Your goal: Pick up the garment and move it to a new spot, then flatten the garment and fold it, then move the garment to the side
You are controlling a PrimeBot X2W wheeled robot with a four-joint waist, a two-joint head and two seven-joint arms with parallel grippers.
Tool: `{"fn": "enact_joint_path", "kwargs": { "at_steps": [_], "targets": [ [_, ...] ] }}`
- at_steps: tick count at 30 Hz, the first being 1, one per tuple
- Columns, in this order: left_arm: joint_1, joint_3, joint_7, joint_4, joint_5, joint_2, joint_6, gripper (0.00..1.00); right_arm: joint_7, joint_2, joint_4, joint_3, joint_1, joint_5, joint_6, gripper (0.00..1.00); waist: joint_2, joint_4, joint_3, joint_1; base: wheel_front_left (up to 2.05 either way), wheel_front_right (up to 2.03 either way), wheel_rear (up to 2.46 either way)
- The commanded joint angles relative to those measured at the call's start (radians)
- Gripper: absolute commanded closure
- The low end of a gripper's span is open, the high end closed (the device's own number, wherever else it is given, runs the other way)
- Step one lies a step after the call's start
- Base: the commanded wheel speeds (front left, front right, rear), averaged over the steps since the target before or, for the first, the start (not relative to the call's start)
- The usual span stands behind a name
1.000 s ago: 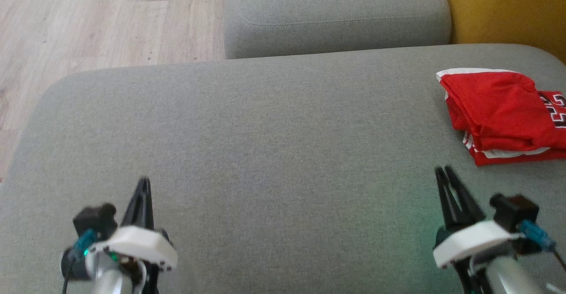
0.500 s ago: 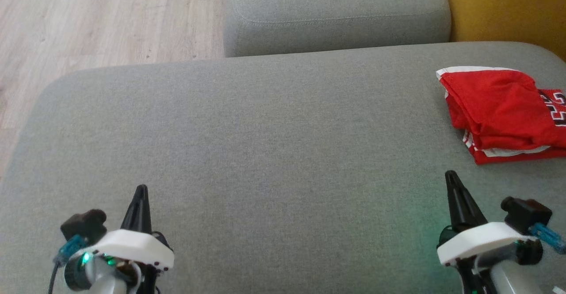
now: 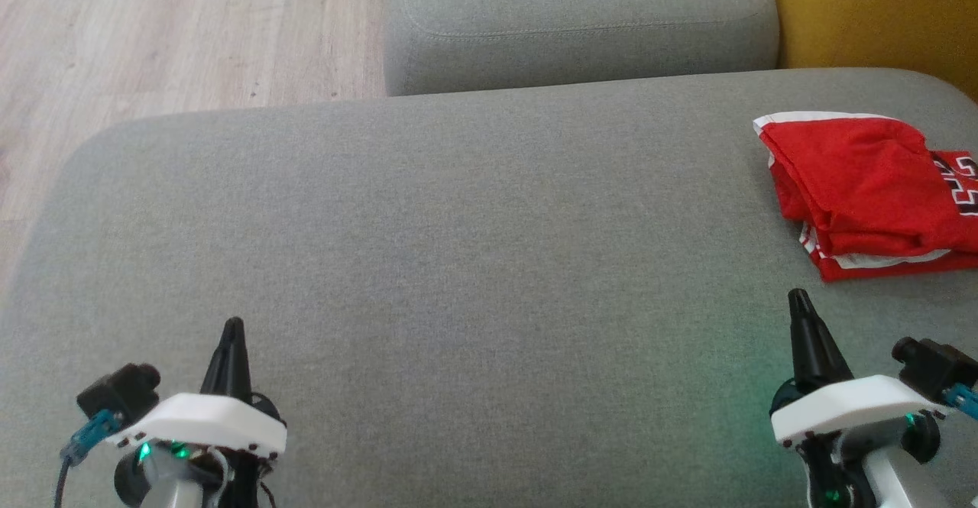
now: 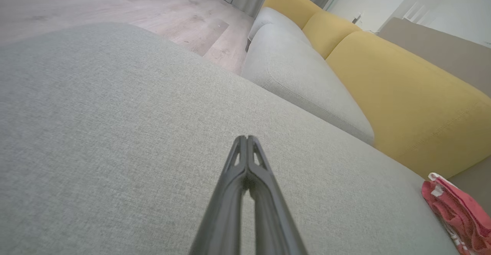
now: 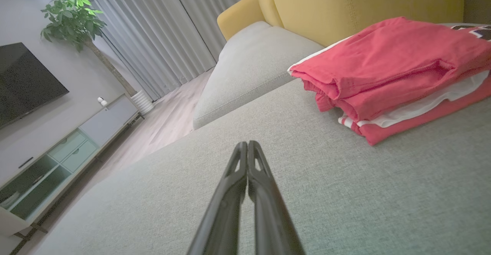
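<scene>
Garment [image 3: 863, 187], red with white trim, is seen folded in a stack at the right edge of the grey cushion [image 3: 458, 263], so moving, flattening, folding and setting aside are judged done, though its right part is cut off and the fold is perhaps untidy there. The left gripper [image 3: 231, 325], jaws pressed together on nothing, is held well apart from it; the right gripper [image 3: 798, 296], likewise closed and empty, is held near its front edge, not touching

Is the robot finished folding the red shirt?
Looks finished. The folded red fabric garment with white trim lies at the right side of the grey fabric cushion. Nothing is in hand: the left hand and right hand are shut, empty, apart from it. Nothing seems left.
</scene>
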Motion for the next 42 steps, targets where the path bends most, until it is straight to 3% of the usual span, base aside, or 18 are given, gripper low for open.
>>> {"fn": "enact_joint_path", "kwargs": {
  "at_steps": [1,42],
  "targets": [
    [-0.050,0.017,0.006,-0.043,-0.030,0.004,-0.008,1.00,0.009,0.004,-0.040,-0.010,-0.050,0.029,0.000,1.00,0.0000,0.000,0.001,0.0000,0.00,0.00,0.00],
    [-0.046,0.070,0.124,-0.098,-0.481,0.002,-0.036,1.00,0.127,0.052,-0.097,-0.109,-0.043,0.440,0.000,1.00,0.0000,-0.007,0.019,0.0000,0.00,0.00,0.00]
  ]
}}
